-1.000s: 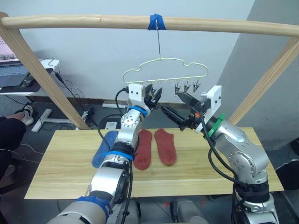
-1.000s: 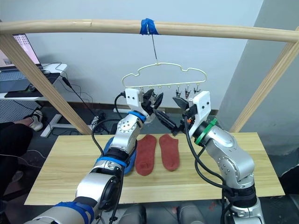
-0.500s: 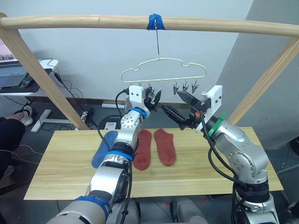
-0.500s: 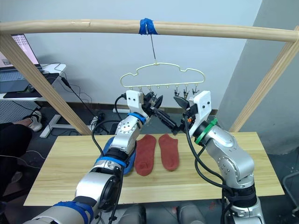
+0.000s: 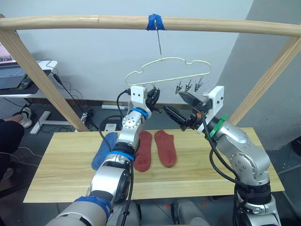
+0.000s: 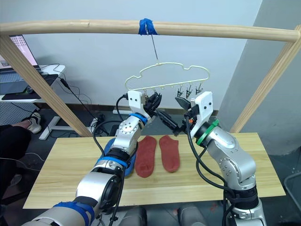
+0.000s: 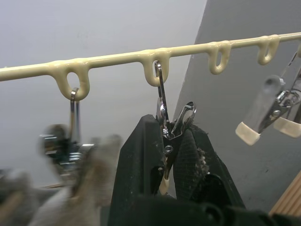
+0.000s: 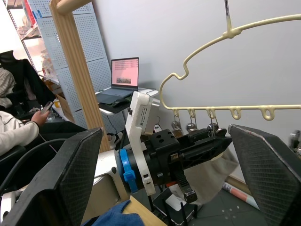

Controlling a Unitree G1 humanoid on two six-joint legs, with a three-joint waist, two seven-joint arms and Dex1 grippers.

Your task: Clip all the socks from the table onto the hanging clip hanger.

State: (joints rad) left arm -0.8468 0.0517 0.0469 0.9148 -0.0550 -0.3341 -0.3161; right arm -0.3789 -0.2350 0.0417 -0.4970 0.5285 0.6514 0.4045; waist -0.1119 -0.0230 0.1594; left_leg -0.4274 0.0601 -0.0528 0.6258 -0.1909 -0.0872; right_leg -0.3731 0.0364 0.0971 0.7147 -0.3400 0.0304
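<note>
Since a second ago the clip hanger (image 5: 167, 70) has swung and tilted, its right end now riding higher, and my left gripper (image 5: 151, 96) has sunk slightly at the clips at the left of its bar. From my seat I see in the left wrist view that the left gripper's two black fingers (image 7: 141, 160) are pressed together on one metal clip (image 7: 165, 126) hanging from the second loop of the pale bar, pinching its handles. A light grey sock (image 7: 70, 188) hangs blurred beside it, under the neighbouring loop. My right gripper (image 5: 184, 106) hovers just right of the left one, below the three clips on the right part of the bar; in the right wrist view its fingers (image 8: 77, 174) stand wide apart and hold nothing. The hanger's hook goes up to a blue tape wrap (image 5: 155, 21) on the round wooden pole (image 5: 70, 21) overhead. Down on the table (image 5: 61, 165), two rust-red socks (image 5: 165, 148) lie flat side by side near the middle, toes toward me, and a blue sock (image 5: 104, 149) lies just left of them, partly hidden behind my left arm. Far left, past the frame, a laptop (image 6: 9, 61) sits on a desk, and a person's sleeve (image 8: 16, 132) shows in the right wrist view.
</note>
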